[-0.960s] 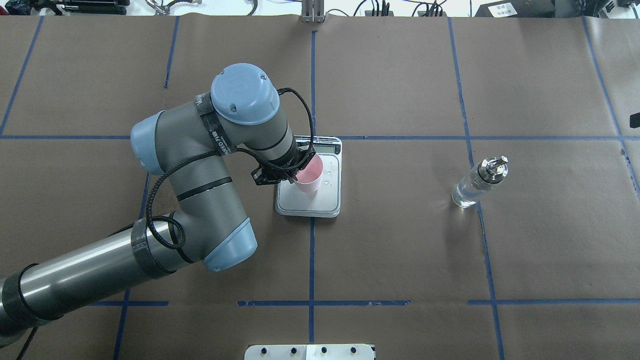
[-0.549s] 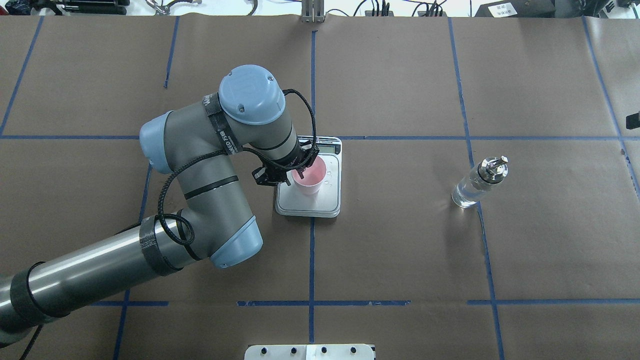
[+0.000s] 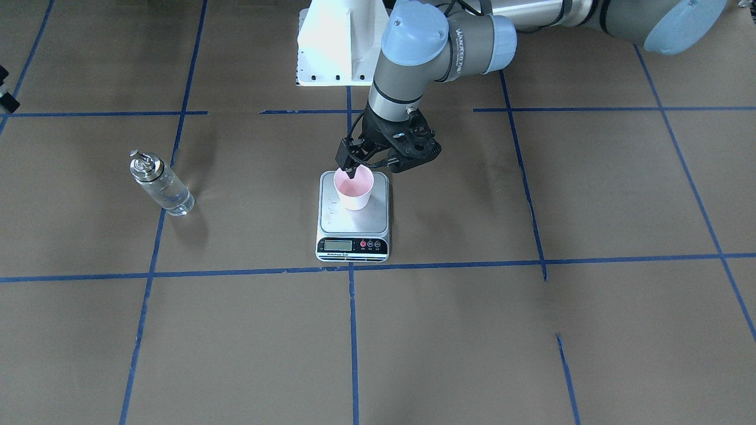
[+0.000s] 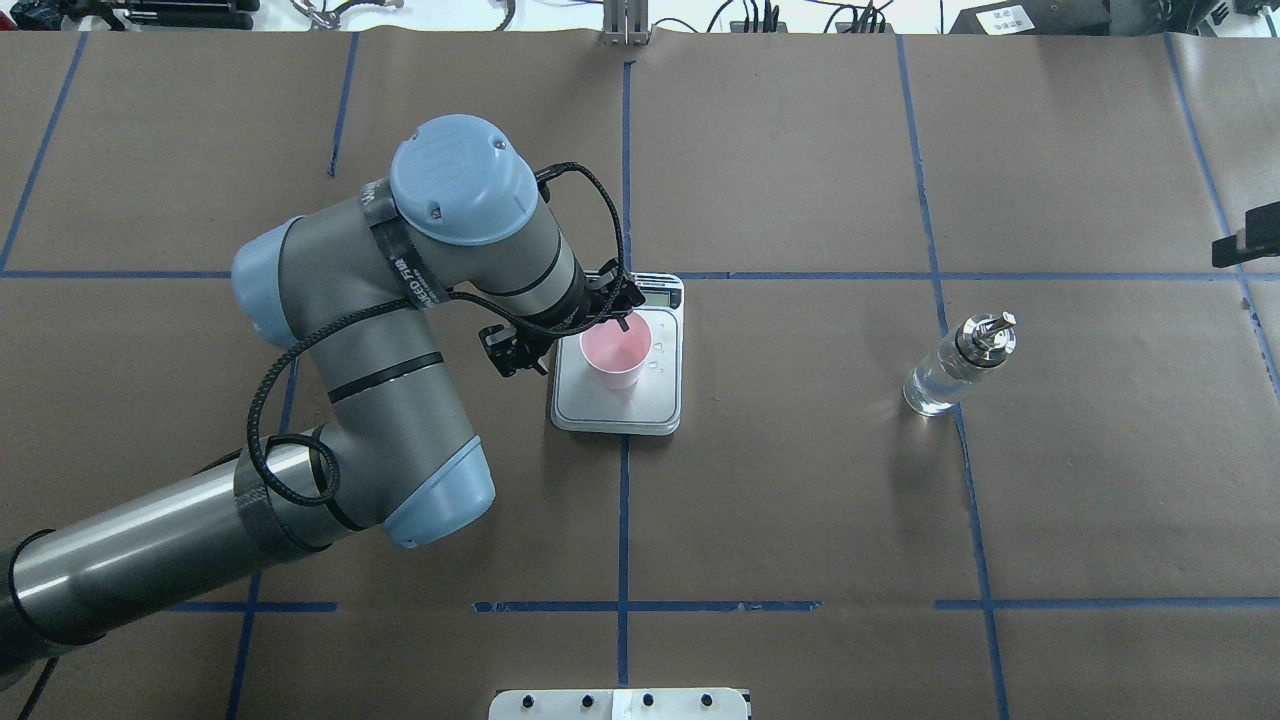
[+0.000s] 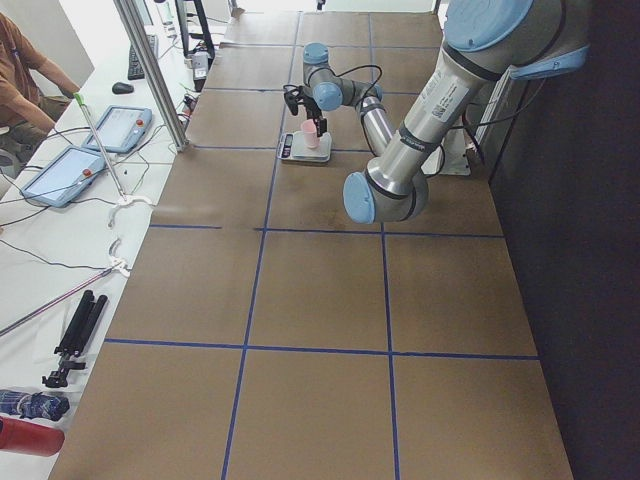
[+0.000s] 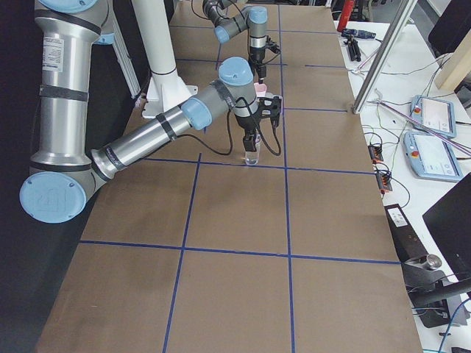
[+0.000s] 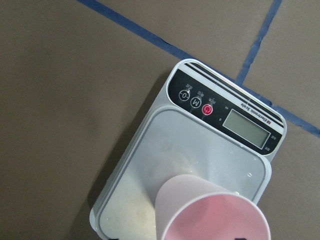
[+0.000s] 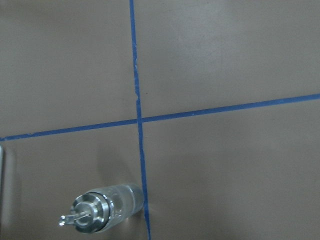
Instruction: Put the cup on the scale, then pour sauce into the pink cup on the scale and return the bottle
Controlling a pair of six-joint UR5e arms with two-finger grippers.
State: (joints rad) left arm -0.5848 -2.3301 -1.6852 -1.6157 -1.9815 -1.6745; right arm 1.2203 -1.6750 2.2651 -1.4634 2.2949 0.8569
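– Cup [image 4: 614,350], where is it?
– Right under the left jaws. It stands up straight on the silver top of the scale [image 4: 662,402].
– What does the cup look like?
– Small and round, wider at the mouth than at the foot. It is soft pink inside and more white-pink outside. It is thinner than the scale's top, so bare steel shows around it.
– Do the left jaws hold it?
– No. They are apart and grip nothing. One dark finger tip [image 3: 352,172] hangs just over the cup's mouth. I cannot tell if it touches the rim.
– What else lies under those jaws?
– The scale's black strip, with a grey screen and small round buttons, one of them red. It is on the far side of the cup from the robot. A few small clear drops [image 4: 655,355] sit on the steel, just beside the cup.
– And the bottle [image 4: 955,368]?
– Well apart from the left jaws, off to the robot's right. It stands on the brown table [image 4: 800,500], next to a blue tape line [image 4: 975,500]. It is clear glass with a shiny metal collar and a little spout, and it is taller than the cup.
– The right jaws?
– They hang higher than the bottle and do not touch it. The bottle is below them, off to one side. They are wide apart.
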